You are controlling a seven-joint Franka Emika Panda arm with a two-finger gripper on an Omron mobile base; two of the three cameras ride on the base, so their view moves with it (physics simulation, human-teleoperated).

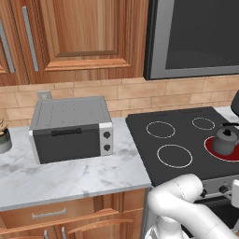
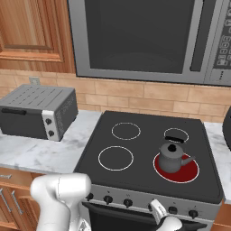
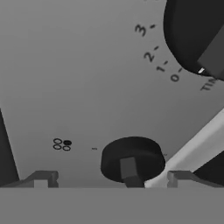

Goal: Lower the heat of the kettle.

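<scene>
Marble surface (image 1: pixel 70 175) carries a grey toaster oven (image 1: pixel 71 128) at the left, then the black stove (image 2: pixel 149 153), where the kettle (image 2: pixel 171 158) sits on the glowing red front-right burner (image 2: pixel 187 173). Up close, my fingers (image 3: pixel 111 179) are spread wide with a dark stove knob (image 3: pixel 131 162) between their tips, untouched. Beside another knob (image 3: pixel 194 35) I read 3, 2, 1, 0.
</scene>
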